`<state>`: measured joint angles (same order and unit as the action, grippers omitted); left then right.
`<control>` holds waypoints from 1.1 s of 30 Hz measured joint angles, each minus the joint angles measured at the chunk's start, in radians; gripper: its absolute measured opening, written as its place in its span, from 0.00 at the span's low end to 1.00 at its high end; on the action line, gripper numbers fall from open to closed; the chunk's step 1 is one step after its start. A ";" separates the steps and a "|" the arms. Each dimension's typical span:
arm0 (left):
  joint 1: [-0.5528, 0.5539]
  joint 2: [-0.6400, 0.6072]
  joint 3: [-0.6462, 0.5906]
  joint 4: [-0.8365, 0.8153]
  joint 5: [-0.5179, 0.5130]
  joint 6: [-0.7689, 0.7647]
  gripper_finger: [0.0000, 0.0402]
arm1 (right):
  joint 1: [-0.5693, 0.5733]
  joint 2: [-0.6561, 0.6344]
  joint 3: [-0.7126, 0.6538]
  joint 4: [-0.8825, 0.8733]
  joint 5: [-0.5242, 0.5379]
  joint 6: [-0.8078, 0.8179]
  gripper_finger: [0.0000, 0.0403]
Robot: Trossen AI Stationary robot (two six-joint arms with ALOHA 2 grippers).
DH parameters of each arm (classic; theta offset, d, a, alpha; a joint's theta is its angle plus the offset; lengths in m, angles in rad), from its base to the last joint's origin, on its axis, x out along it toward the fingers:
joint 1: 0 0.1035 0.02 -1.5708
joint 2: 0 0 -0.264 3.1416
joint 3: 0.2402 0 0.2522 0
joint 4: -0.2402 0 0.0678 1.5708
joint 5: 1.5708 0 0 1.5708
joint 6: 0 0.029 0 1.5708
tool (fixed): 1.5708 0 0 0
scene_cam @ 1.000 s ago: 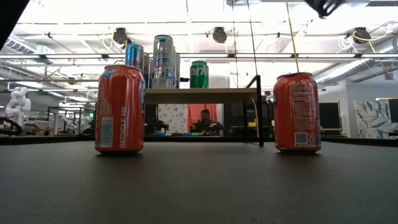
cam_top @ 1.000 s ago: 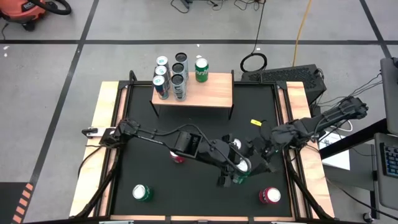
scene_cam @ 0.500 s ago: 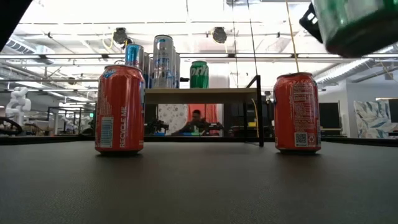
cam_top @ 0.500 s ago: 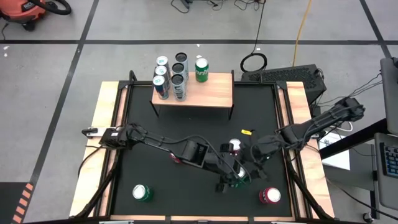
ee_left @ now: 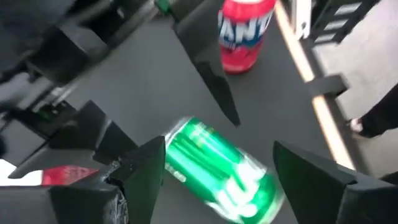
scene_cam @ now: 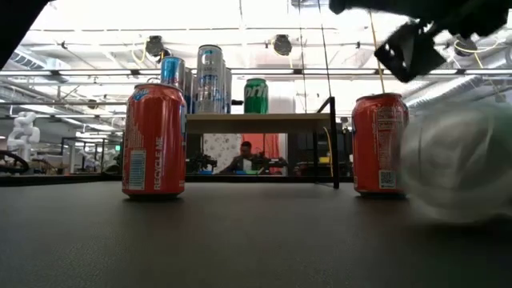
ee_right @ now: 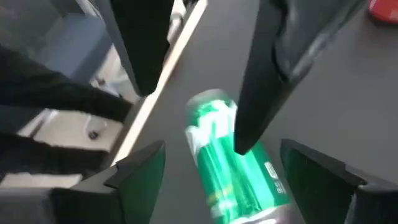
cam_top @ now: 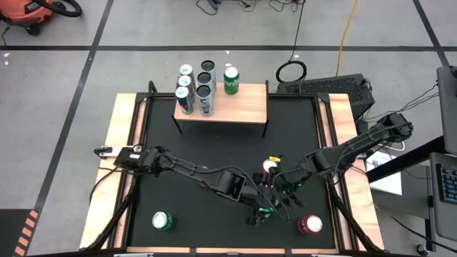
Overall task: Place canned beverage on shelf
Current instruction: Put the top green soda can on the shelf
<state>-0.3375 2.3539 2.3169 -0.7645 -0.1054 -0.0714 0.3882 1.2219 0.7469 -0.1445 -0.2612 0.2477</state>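
A green can (ee_left: 217,171) lies on its side on the black tabletop, near the front right; it also shows in the right wrist view (ee_right: 230,165) and blurred in the low view (scene_cam: 460,164). My left gripper (ee_left: 217,149) is open above it, fingers on either side. My right gripper (ee_right: 222,148) is open above it too, facing the left one (cam_top: 260,210). The light-wood shelf (cam_top: 235,107) stands at the table's far edge on black legs, with several cans (cam_top: 203,86) upright on its left part.
A red can (cam_top: 308,225) stands at the front right, close to the grippers, and shows in the left wrist view (ee_left: 245,28). Another red can (cam_top: 269,166) stands just behind them. A green can (cam_top: 163,221) stands at the front left. The shelf's right end is bare wood.
Both grippers have gone toward the table's near edge and down. The green can, which was lifted high above the table half a second ago, has come down and now lies on its side on the tabletop, blurred in the low view.
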 joint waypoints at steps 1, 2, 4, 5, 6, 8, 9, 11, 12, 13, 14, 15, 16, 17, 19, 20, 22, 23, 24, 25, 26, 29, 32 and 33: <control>-0.003 0.010 0.000 -0.001 -0.007 -0.001 0.72 | 0.000 0.012 0.000 -0.004 0.001 -0.004 0.73; -0.005 0.022 0.000 -0.004 -0.011 -0.001 0.72 | 0.000 0.021 0.000 -0.007 0.001 -0.007 0.73; -0.009 0.039 0.000 -0.005 -0.014 -0.009 0.72 | 0.000 0.036 -0.001 -0.012 0.000 -0.010 0.73; -0.012 0.042 0.000 -0.011 -0.015 -0.023 0.72 | 0.000 0.040 -0.001 -0.009 -0.001 -0.010 0.73; -0.014 0.043 0.000 -0.016 -0.016 -0.042 0.72 | 0.001 0.044 -0.001 -0.014 -0.001 -0.010 0.73; -0.020 0.043 0.000 -0.014 -0.016 -0.095 0.72 | 0.002 0.049 -0.002 -0.017 -0.001 -0.010 0.72; -0.024 0.042 0.000 -0.021 -0.016 -0.126 0.72 | 0.002 0.048 -0.002 -0.017 -0.001 -0.010 0.72; -0.035 0.032 0.000 -0.064 -0.015 -0.193 0.72 | 0.002 0.047 -0.002 -0.017 -0.002 -0.010 0.71; -0.042 0.024 0.000 -0.085 -0.015 -0.233 0.72 | 0.002 0.045 -0.002 -0.018 -0.002 -0.010 0.71; -0.051 0.009 0.000 -0.110 -0.011 -0.280 0.71 | 0.002 0.044 -0.002 -0.016 -0.002 -0.011 0.71; -0.060 -0.009 0.000 -0.144 -0.007 -0.332 0.70 | 0.002 0.043 -0.001 -0.015 -0.003 -0.019 0.71; -0.071 -0.028 0.000 -0.180 -0.008 -0.380 0.70 | 0.002 0.043 0.002 -0.020 -0.004 -0.031 0.72; -0.083 -0.039 0.001 -0.215 -0.008 -0.424 0.69 | 0.003 0.043 0.009 -0.024 -0.004 -0.046 0.72; -0.096 -0.045 0.004 -0.237 -0.008 -0.465 0.68 | 0.006 0.044 0.017 -0.024 -0.002 -0.066 0.73; -0.131 -0.063 0.001 -0.311 -0.031 -0.540 0.67 | 0.009 0.050 0.044 -0.038 -0.001 -0.121 0.75; -0.147 -0.064 0.000 -0.339 -0.039 -0.577 0.67 | 0.010 0.058 0.065 -0.059 -0.001 -0.150 0.75; -0.181 -0.072 0.000 -0.359 -0.073 -0.655 0.66 | 0.010 0.086 0.115 -0.136 -0.001 -0.208 0.76; -0.200 -0.077 0.000 -0.388 -0.095 -0.688 0.66 | 0.011 0.108 0.142 -0.186 -0.001 -0.241 0.76; -0.214 -0.080 0.000 -0.405 -0.111 -0.718 0.66 | 0.011 0.134 0.173 -0.232 -0.002 -0.275 0.77; -0.227 -0.081 0.000 -0.403 -0.126 -0.750 0.66 | 0.012 0.161 0.203 -0.270 -0.002 -0.310 0.77; -0.239 -0.082 0.000 -0.401 -0.143 -0.784 0.66 | 0.014 0.188 0.229 -0.308 -0.003 -0.335 0.77; -0.259 -0.081 0.000 -0.405 -0.173 -0.875 0.66 | 0.016 0.268 0.292 -0.384 -0.005 -0.397 0.77; -0.272 -0.081 0.000 -0.405 -0.177 -0.969 0.66 | 0.019 0.329 0.338 -0.412 -0.022 -0.438 0.77; -0.275 -0.081 0.000 -0.405 -0.177 -1.000 0.66 | 0.019 0.347 0.351 -0.411 -0.025 -0.445 0.77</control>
<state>-0.6129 2.2730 2.3173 -1.1692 -0.2825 -1.0712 0.4076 1.5687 1.0977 -0.5551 -0.2863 -0.1977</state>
